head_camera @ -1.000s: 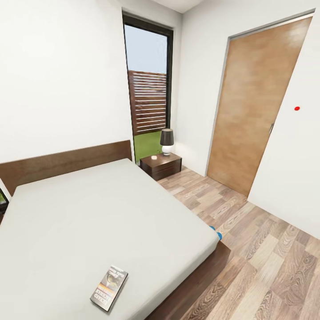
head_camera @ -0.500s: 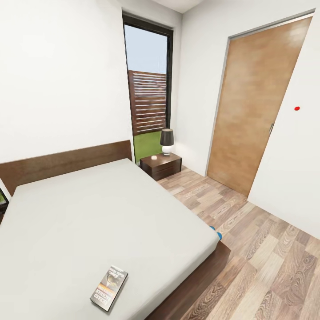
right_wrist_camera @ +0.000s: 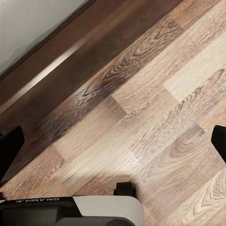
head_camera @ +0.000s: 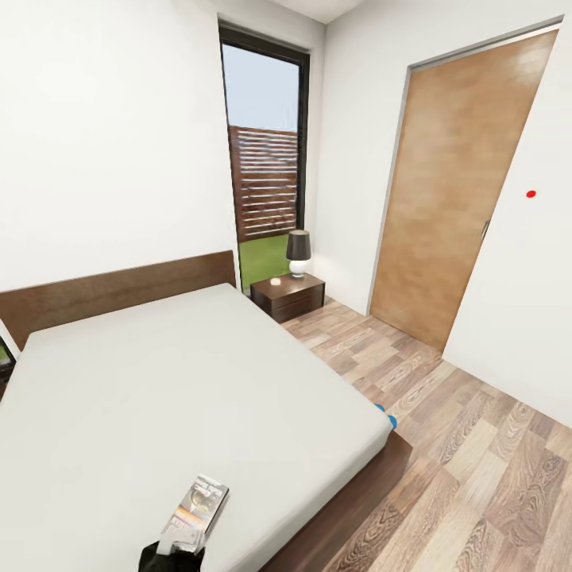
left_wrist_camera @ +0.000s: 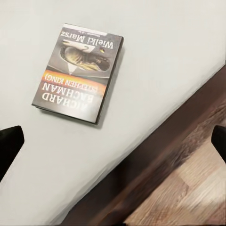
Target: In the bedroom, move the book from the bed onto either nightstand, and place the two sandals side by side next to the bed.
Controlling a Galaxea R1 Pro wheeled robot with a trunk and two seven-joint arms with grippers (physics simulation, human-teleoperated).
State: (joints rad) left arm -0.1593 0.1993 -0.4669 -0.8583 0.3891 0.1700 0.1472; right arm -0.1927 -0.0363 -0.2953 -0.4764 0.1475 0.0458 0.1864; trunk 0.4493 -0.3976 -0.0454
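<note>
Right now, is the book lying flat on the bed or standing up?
Flat: the book lies cover-up on the bed, its title showing.

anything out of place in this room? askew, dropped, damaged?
Two things. The book lies loose and askew near the foot edge of the bed, not on the nightstand. A blue sandal pokes out on the floor by the bed's corner, mostly hidden. No damage or spills visible.

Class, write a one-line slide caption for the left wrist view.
Left hand, fingers spread wide, hovers above the Richard Bachman paperback lying flat on the pale mattress near the bed's dark wooden edge.
</note>
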